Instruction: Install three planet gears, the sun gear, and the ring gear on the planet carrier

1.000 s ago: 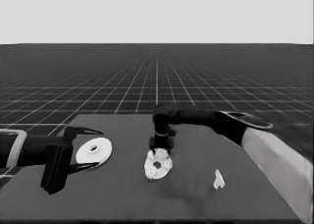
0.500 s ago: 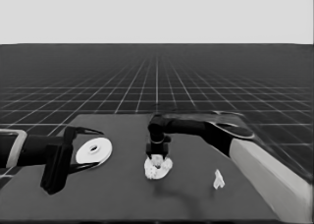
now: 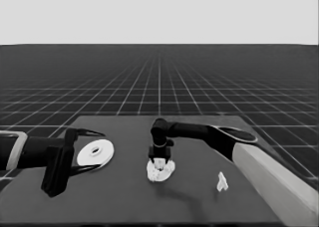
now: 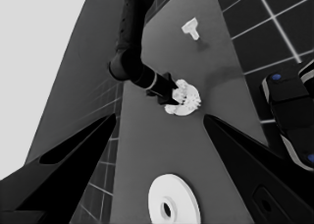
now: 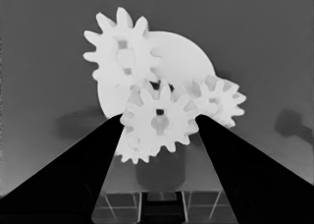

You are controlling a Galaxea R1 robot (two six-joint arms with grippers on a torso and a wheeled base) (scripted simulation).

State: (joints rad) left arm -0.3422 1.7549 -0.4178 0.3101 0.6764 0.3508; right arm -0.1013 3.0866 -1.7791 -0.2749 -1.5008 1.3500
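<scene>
Two fingers, right: the right gripper (image 5: 159, 123) clamps a gear (image 5: 158, 121) between them, over the smaller round part (image 3: 160, 171) at table (image 3: 124, 207) centre.
Other gears: one (image 5: 122, 54) at 11 o'clock, one (image 5: 218, 100) at 3 o'clock on that part.
Left gripper (image 3: 84, 152): parked, fingers spread, gripping nothing, larger round part (image 3: 95, 152) beneath.
Thin white piece (image 3: 222, 182): at 4 o'clock, apart.

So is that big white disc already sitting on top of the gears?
No, the larger round part lies apart at the table's left end, under the left gripper.
</scene>
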